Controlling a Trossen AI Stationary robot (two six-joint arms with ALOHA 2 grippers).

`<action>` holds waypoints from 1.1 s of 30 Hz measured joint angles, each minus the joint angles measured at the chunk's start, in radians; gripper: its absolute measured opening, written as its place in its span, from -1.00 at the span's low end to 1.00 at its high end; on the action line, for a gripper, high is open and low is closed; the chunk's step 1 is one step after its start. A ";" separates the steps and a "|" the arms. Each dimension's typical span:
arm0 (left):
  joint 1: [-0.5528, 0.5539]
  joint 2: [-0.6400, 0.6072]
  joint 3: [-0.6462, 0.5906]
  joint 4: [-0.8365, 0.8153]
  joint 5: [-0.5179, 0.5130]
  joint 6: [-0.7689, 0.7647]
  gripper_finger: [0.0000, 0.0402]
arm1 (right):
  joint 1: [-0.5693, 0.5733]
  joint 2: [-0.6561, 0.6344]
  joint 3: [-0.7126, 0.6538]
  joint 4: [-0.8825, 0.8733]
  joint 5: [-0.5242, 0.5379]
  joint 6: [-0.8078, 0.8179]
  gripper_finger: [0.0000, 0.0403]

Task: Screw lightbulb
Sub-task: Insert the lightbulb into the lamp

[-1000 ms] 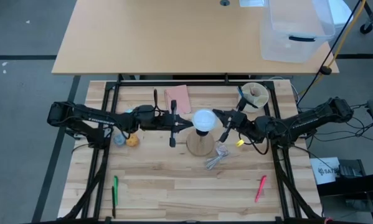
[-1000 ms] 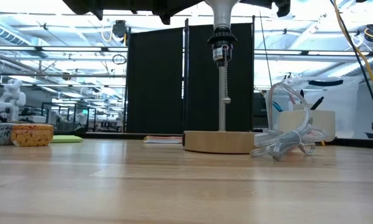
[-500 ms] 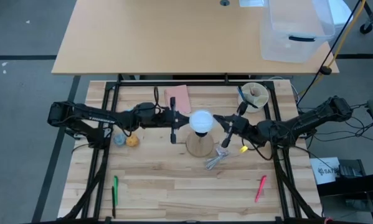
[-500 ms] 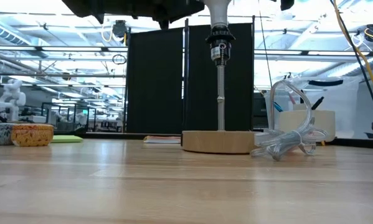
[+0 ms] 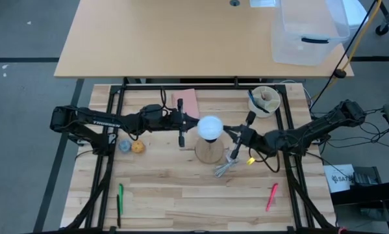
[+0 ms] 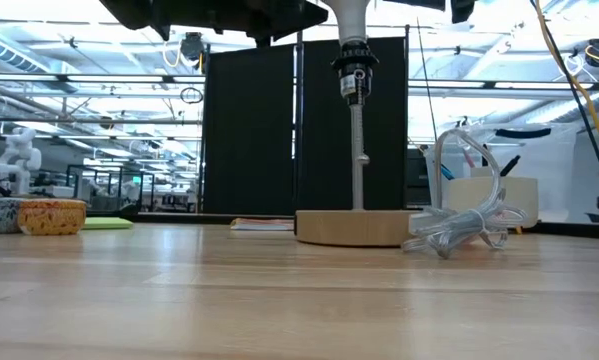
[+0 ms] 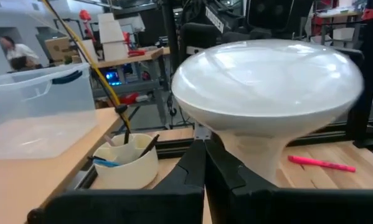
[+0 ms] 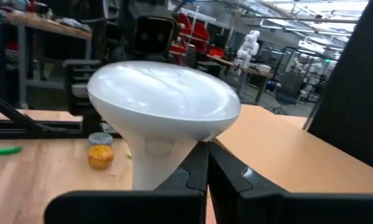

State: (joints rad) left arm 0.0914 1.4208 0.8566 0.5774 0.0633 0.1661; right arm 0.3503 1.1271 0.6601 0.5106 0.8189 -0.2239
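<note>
One lightbulb, white dome up, sits atop the single lamp stand: one round wooden base mid-worktop, with a thin metal rod rising from it to a black socket. In the low view the bulb's neck enters the socket; whether the thread is fully seated I cannot tell from here.

My two arms flank the bulb. My left gripper is just beside the dome on its left, fingers closed with nothing between them; its wrist view shows the two fingers pressed together with the bulb close ahead. My right gripper is just beside the bulb on its right, fingers likewise closed and empty.

Other items on the worktop, counted:
- one bundled clear cord, touching or just beside the wooden base
- one pink pad
- one beige cup holding pens
- one green marker
- one pink marker
- two small pots, side by side

One clear plastic bin stands on the far table.
</note>
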 joint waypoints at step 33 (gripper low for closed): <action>-0.109 -0.117 -0.002 -0.086 -0.087 0.104 -1.00 | -0.018 -0.003 0.002 0.072 0.169 -0.107 -1.00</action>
State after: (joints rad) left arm -0.0176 1.3038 0.8547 0.4910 -0.0235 0.2703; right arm 0.3319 1.1240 0.6624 0.5822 0.9881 -0.3309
